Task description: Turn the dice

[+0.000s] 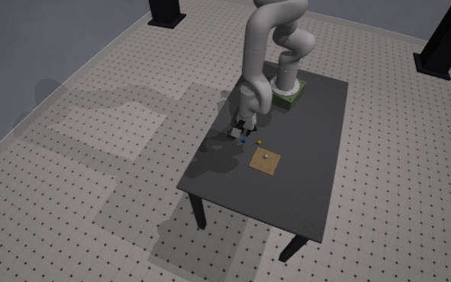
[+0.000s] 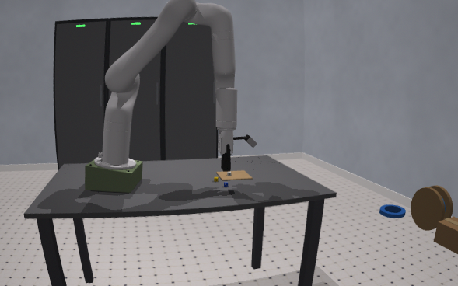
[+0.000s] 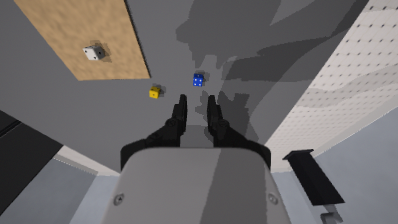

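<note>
Table (image 1: pixel 300 184): blue die (image 3: pixel 198 79) flat, four pips up.

Arm (image 2: pixel 119 116): pale grey, smooth rounded tubular links, bulbous elbow housings; thin seam lines are seen around the link joints. A white circular flange (image 2: pixel 103 163) with small fasteners is seen at the foot, seated on an olive-green block base (image 2: pixel 91 183).

Wrist section (image 2: pixel 226 109): a lighter grey cylinder, stepped narrower toward the tool end. A black bracket with a small grey box (image 2: pixel 251 141) is carried off its side.

Gripper (image 3: pixel 197 111): a light grey, boxy housing (image 3: pixel 195 190), two-toned by shading, with two small round screws at its corners. Black fingers, angular and tapered to narrow tips, are hinged on black linkages. No cables are visible.
</note>
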`<state>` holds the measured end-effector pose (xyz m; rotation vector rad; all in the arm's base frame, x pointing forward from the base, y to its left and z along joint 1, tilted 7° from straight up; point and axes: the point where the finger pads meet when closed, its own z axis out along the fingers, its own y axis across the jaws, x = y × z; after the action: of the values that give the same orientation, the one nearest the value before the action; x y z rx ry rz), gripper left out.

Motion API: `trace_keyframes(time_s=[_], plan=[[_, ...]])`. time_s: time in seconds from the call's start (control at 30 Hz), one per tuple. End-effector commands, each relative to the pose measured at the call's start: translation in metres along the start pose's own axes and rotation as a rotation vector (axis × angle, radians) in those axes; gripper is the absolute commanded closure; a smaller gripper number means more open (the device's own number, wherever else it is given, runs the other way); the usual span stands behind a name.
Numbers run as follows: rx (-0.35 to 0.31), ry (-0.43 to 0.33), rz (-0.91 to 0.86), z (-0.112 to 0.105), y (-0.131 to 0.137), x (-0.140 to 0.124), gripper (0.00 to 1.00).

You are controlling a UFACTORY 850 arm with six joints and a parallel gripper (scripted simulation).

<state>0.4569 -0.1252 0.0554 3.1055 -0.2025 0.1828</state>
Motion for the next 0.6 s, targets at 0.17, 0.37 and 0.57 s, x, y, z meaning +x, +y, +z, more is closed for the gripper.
trace_keyframes(time_s=[0.17, 0.37, 0.57], plan=[[-0.002, 0.001, 0.000, 0.010, 0.000, 0.001, 0.69], [-0.001, 0.001, 0.000, 0.027, 0.000, 0.001, 0.69], [0.000, 0.001, 0.000, 0.041, 0.001, 0.001, 0.69]])
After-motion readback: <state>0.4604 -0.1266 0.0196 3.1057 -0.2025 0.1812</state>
